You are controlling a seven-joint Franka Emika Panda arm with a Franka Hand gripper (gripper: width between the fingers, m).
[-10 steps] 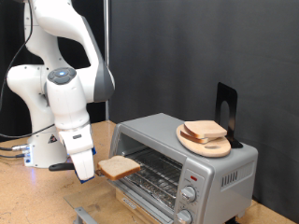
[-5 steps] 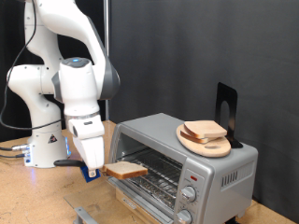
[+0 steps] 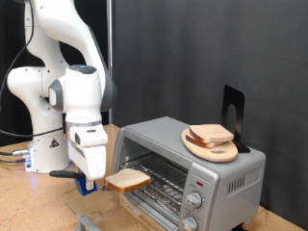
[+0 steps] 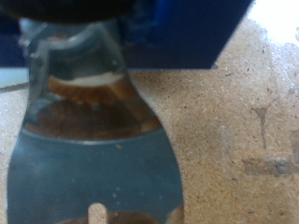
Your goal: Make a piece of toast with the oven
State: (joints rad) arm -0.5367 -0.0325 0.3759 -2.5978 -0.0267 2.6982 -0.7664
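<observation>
Your tool point(image 3: 89, 180) hangs low at the exterior view's lower left, just in front of the oven point(image 3: 190, 169) and some way above the wooden tabletop point(image 3: 29, 207). It carries a black-handled metal spatula point(image 3: 85, 183), and the piece of toast point(image 3: 126, 180) lies flat on the spatula's blade, level with the oven's open mouth and just outside it, at the left end of the wire rack point(image 3: 159, 178). The fingers are closed on the blue block on the spatula's handle, but you cannot tell how wide they stand.

The oven door point(image 3: 130, 197) is folded down and open. The two round knobs point(image 3: 193, 208) sit on the front panel at the exterior view's right, under a small red mark. On the oven's roof rests a round wooden plate point(image 3: 207, 147) with two more bread slices point(image 3: 209, 135) on it, and a black stand point(image 3: 232, 114) rises just behind the plate.

In the wrist view you see the shiny spatula blade point(image 4: 89, 159) filling the frame, blue plastic point(image 4: 177, 33) above it and speckled tabletop point(image 4: 243, 121) beside it.
</observation>
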